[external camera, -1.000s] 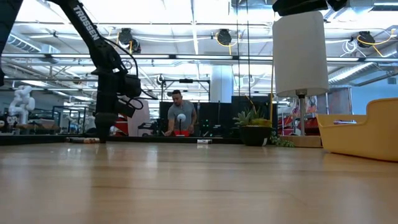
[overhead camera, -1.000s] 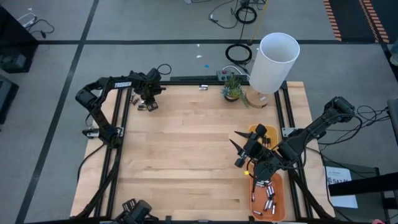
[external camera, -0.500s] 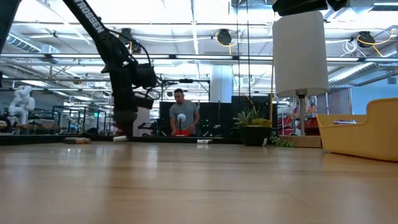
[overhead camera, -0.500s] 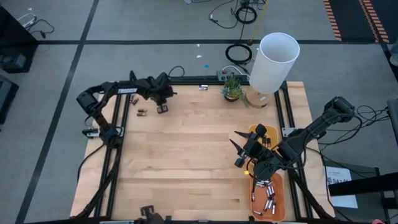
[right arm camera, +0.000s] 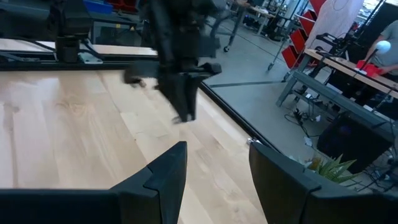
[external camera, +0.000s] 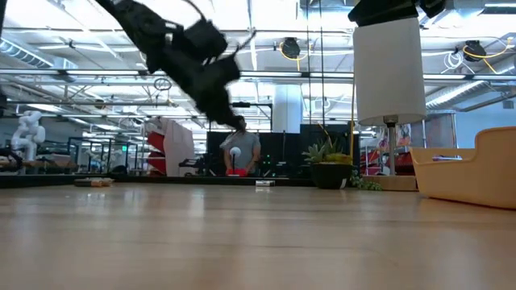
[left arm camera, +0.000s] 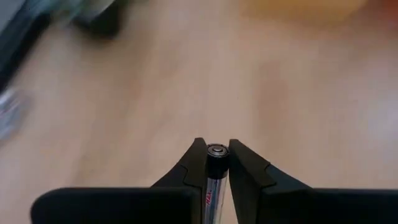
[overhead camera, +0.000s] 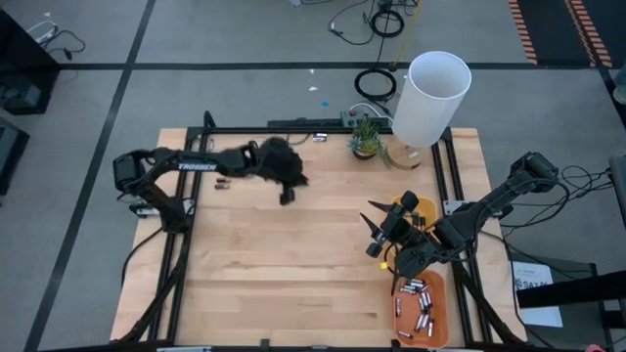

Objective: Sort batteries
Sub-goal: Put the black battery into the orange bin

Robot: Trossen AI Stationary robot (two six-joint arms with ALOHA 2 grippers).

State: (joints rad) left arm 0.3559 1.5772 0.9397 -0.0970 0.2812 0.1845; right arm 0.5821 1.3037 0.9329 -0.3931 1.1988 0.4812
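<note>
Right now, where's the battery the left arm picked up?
The battery sits clamped between the left end effector fingers, in the air over the far-left part of the table, clear of the orange tray.

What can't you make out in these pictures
- Battery in the left tool: left wrist view shows only its end cap and part of its side, so the label is unreadable.
- Left tool in the high view: motion-blurred, battery not visible.
- Batteries in the orange tray: too small to tell types.
- Yellow tray: in the low view, its wall hides the contents.
- Right tool: open, holding nothing.
</note>
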